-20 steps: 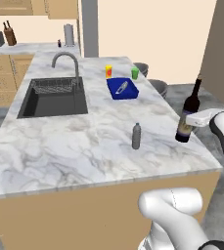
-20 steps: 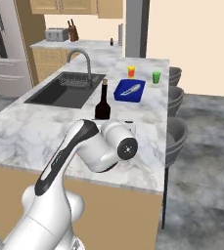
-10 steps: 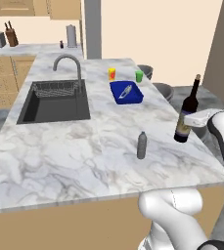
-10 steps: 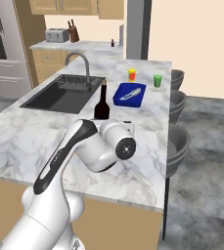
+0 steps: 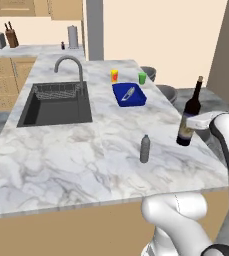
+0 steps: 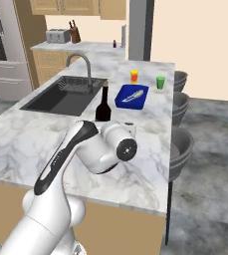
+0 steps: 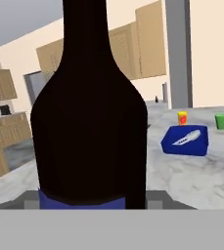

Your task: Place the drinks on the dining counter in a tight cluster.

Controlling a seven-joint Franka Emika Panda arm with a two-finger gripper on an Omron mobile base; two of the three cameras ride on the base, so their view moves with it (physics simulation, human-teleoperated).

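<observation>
Gripper point(image 5: 192, 121) holds wine bottle point(image 5: 190, 116) upright at counter point(image 5: 61, 155) edge, well right of sink point(image 5: 56, 104); grey bottle point(image 5: 145, 148) stands nearby; blue tray point(image 5: 129, 94) w/ pale utensil inside.

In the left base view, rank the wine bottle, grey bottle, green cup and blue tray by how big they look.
1. wine bottle
2. blue tray
3. grey bottle
4. green cup

The tray and cup sit farther from the camera, so their true ranks are less sure.
</observation>
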